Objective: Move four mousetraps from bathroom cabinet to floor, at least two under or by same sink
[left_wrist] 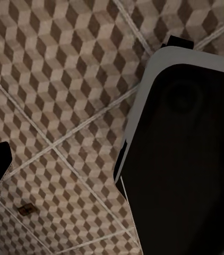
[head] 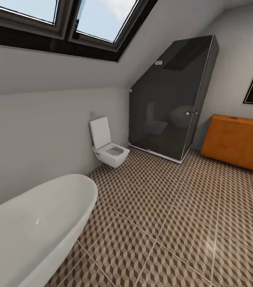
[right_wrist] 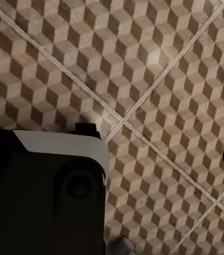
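The head camera looked across the bathroom floor (head: 174, 223), tiled in a brown cube pattern. The orange-brown cabinet (head: 238, 141) stood against the far right wall, its long side along that wall, beside a dark glass shower enclosure (head: 170, 99). A white toilet (head: 108, 149) and white bathtub (head: 34, 231) lined the left wall. Whether either gripper was released or clenched could not be told.

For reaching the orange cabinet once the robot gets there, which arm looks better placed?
Right, tentatively. In the head view the cabinet stands far right across the tiled floor, on the robot's right side; bathtub and toilet lie left. Both wrist cameras face floor.
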Tool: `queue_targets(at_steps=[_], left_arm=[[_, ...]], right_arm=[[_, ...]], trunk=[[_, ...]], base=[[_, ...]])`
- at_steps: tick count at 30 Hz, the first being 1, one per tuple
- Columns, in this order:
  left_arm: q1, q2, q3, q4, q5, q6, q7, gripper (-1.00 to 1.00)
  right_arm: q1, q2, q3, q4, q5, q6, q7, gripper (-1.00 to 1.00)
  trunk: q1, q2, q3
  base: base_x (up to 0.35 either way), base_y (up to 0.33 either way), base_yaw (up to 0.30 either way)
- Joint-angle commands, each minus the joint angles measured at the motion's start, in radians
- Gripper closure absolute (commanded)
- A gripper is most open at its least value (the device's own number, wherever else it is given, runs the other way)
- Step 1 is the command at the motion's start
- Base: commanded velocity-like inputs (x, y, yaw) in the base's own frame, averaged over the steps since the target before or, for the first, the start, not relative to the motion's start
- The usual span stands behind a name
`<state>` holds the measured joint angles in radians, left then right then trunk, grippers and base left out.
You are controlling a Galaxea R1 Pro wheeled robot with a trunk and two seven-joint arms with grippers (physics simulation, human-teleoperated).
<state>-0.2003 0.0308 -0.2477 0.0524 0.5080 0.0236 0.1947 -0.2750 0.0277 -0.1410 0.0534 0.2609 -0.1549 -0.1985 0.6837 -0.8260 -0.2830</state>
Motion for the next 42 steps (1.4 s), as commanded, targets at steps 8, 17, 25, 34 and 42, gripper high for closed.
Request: queue_targets(at_steps=[8, 17, 25, 34, 42], left_arm=[[-0.001, 0.000, -0.008, 0.001, 0.007, 0.003, 0.002, -1.00], [-0.001, 0.000, -0.008, 0.001, 0.007, 0.003, 0.002, -1.00], [-0.001, 0.000, -0.008, 0.001, 0.006, 0.003, 0.002, -1.00], [-0.001, 0.000, -0.008, 0.001, 0.007, 0.003, 0.002, -1.00], [-0.001, 0.000, -0.008, 0.001, 0.007, 0.003, 0.002, -1.00]], right_arm=[[-0.002, -0.001, -0.013, 0.005, 0.009, -0.008, -0.007, -1.00], [-0.002, -0.002, -0.042, 0.005, 0.010, -0.007, -0.007, -1.00], [-0.001, -0.002, -0.046, 0.005, 0.011, -0.007, -0.007, -1.00], [-0.002, -0.002, -0.046, 0.005, 0.011, -0.007, -0.007, -1.00], [-0.002, -0.002, -0.047, 0.005, 0.011, -0.007, -0.007, -1.00]], trunk=[[0.000, -0.001, -0.001], [0.000, -0.001, -0.001], [0.000, -0.001, -0.001], [0.000, -0.001, -0.001], [0.000, -0.001, -0.001]], base=[[0.000, 0.000, -0.298], [0.000, 0.000, -0.298], [0.000, 0.000, -0.298], [0.000, 0.000, -0.298], [0.000, 0.000, -0.298]])
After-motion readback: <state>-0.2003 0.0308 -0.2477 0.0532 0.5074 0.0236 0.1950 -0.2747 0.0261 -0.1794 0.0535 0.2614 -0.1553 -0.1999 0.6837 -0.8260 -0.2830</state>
